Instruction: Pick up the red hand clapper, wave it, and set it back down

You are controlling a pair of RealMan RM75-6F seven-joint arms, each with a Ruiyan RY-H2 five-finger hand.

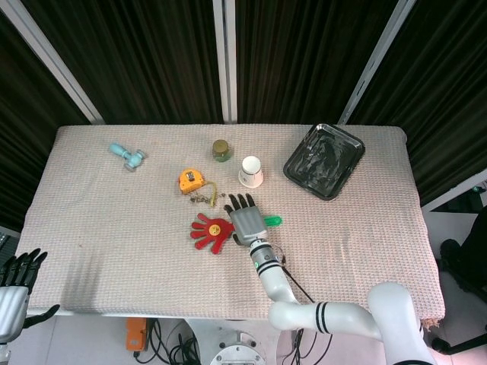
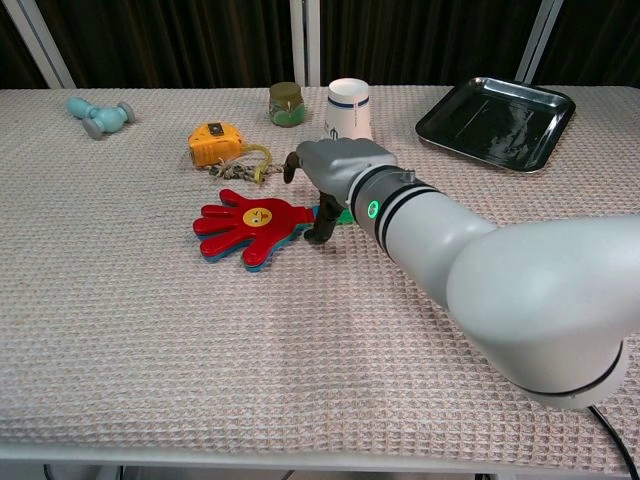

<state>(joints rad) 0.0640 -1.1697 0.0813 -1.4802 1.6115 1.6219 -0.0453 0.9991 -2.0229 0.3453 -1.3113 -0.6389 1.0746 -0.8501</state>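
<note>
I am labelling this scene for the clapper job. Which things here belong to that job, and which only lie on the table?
Belong to the job:
- red hand clapper
- right hand, over its green handle

Only lying about:
- yellow tape measure
- paper cup
- small green jar
- black tray
- teal toy

Right hand (image 2: pixel 328 170) over green handle of red hand clapper (image 2: pixel 247 225), thumb down beside it, grip unclear. Behind the clapper: orange tape measure (image 2: pixel 214 143), green jar (image 2: pixel 287 104), paper cup (image 2: pixel 349 108). Far right of clapper, black tray (image 2: pixel 497 123); far left, teal dumbbell (image 2: pixel 97 114).
</note>
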